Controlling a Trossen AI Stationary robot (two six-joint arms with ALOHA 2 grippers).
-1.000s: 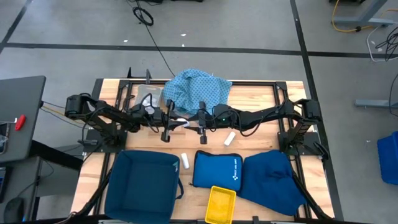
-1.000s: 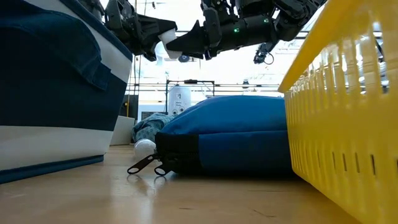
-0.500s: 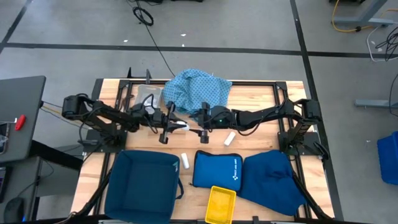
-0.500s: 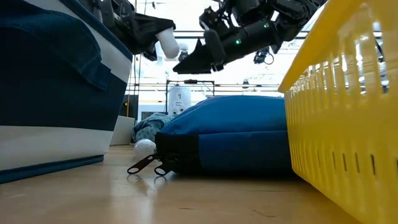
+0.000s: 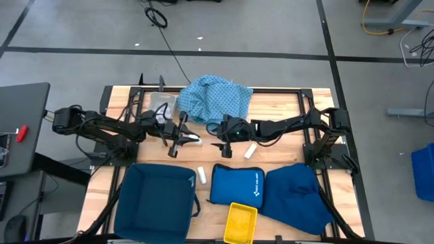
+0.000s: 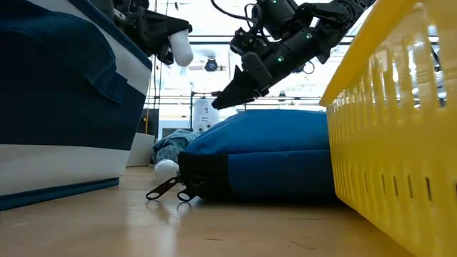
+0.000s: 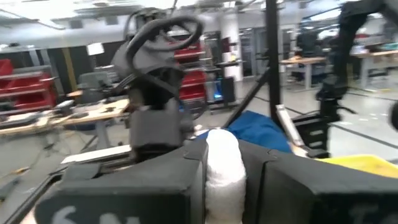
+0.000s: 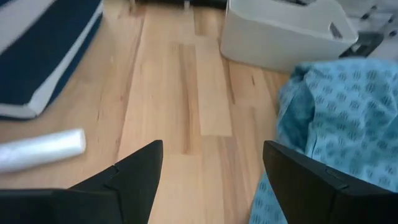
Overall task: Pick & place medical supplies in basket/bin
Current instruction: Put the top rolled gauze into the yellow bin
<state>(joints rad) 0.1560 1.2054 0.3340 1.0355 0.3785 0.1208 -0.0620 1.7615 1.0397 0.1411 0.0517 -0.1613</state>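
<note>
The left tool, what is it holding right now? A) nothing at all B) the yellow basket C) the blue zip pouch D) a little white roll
D: the left tool is shut on a small white roll, which stands between its dark fingers in the left wrist view and shows as a white tip up in the air in the low view.

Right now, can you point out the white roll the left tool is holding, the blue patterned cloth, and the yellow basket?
White roll (image 7: pixel 222 163): left wrist view, middle of the roll above the fingers.
Blue patterned cloth (image 5: pixel 218 99): high view, centre of the bunched cloth.
Yellow basket (image 5: pixel 241 224): high view, bare floor of the basket.
</note>
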